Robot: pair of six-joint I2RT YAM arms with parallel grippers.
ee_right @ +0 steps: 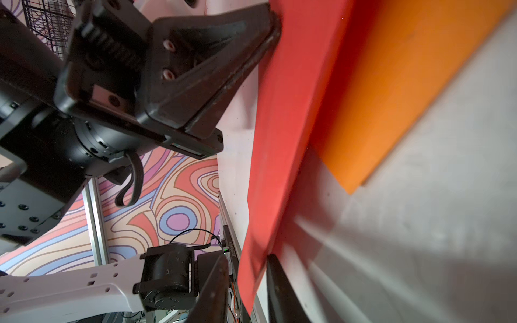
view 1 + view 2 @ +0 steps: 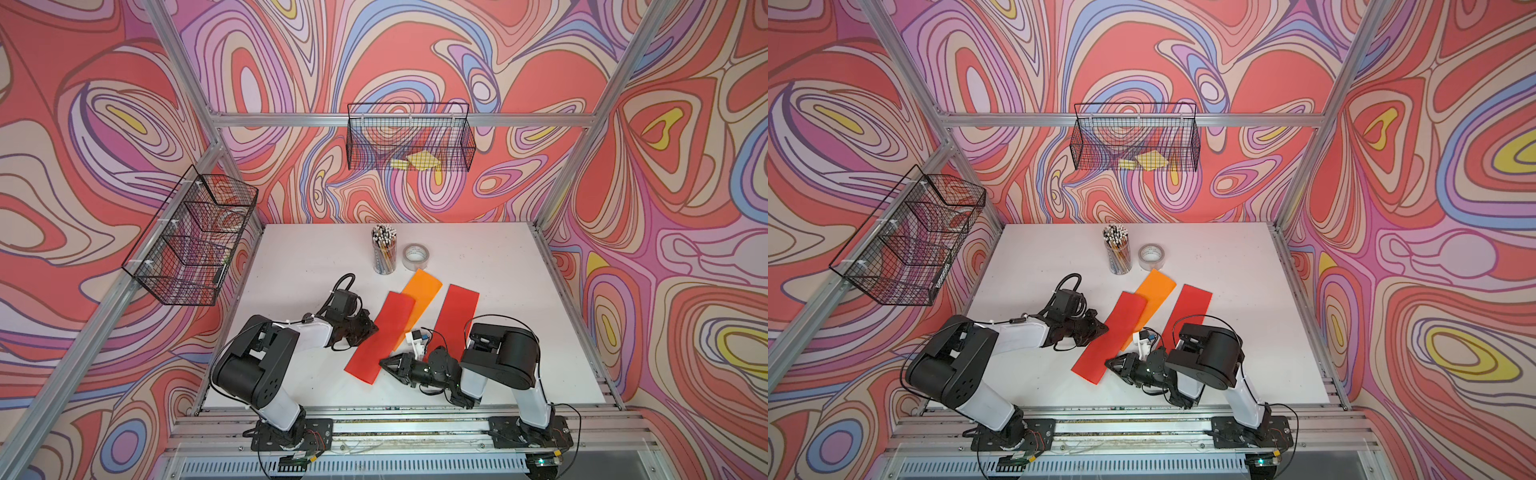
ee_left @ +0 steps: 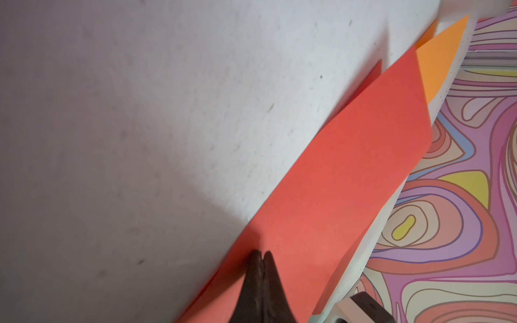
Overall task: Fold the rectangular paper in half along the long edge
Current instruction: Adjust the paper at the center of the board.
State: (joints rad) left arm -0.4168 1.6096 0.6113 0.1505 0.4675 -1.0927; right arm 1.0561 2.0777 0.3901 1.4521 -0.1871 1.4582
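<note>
I have the left gripper (image 2: 375, 328) pinched shut on the paper (image 2: 380, 337) at its long edge, ready for folding; the right gripper (image 2: 384, 363), narrowly open, straddles its corner.

Counted on the surface (image 2: 519, 291): two red strips (image 2: 380, 336) (image 2: 455, 316), one orange strip (image 2: 422, 297), one pencil cup (image 2: 384, 257), one tape roll (image 2: 415, 257). Two wire baskets (image 2: 191, 237) (image 2: 409, 137) are hung up on the frame, and two hands (image 2: 372, 330) (image 2: 386, 365) are spotted too.
</note>
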